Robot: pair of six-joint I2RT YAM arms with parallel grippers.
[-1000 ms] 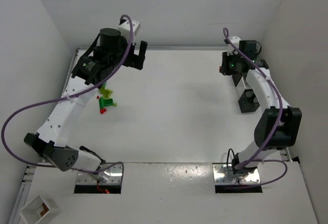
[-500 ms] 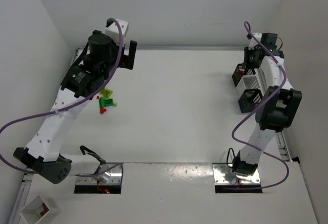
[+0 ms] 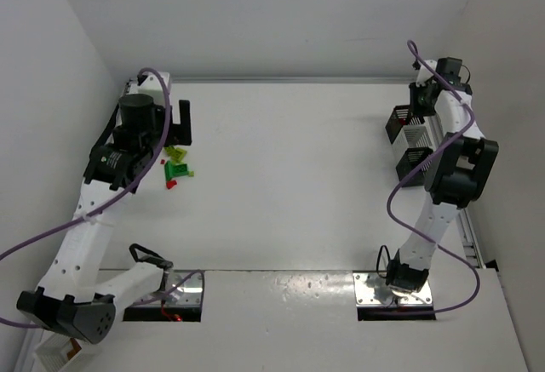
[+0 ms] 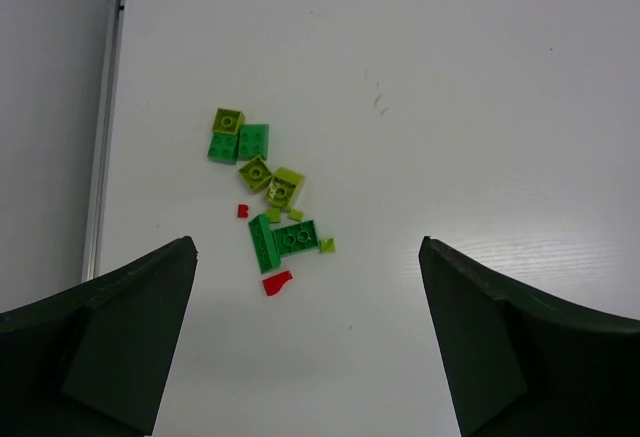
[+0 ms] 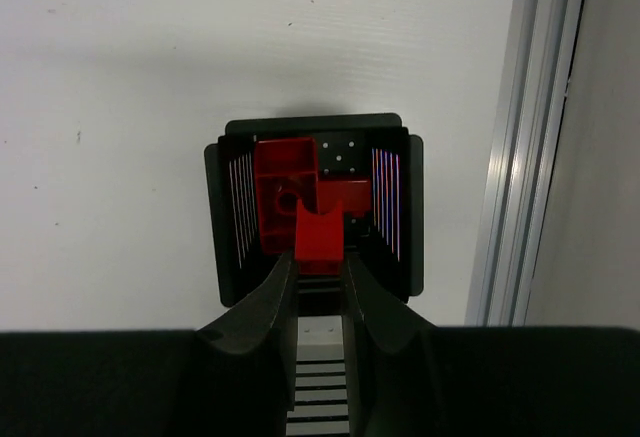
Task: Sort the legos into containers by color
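**A:** How is the left gripper [image 3: 182, 123]?

**B:** Fully open and holding nothing. It hangs over the far left part of the desk [image 3: 289, 185]. In the wrist view its fingers [image 4: 120, 342] stand wide apart at the bottom corners and touch nothing.

**A:** Where are the legos [image 4: 265, 192]?

**B:** Loose in a small heap on the desk, close to its left edge, seen in the gap between those open fingers. Green bricks [image 4: 285, 240] and lime bricks [image 4: 285, 187] lie touching or just beside one another. Two small red bits [image 4: 277, 282] lie at the heap's edge, one of them at its near end.

**A:** And on the right?

**B:** Three bins [image 3: 411, 168] sit in a row by the desk's right edge, beside a metal rail [image 5: 530, 137]. The right gripper [image 5: 318, 260] is at the far end of that row.

**A:** Open too?

**B:** No, nearly closed, pinching a red brick [image 5: 320, 232] between its fingertips. The brick is over the opening of the far bin [image 5: 228, 207].

**A:** Anything in that bin?

**B:** A larger red block [image 5: 285, 192] lies on its floor. Whether the held brick touches it, I cannot tell. What the other two bins hold I cannot make out from above.
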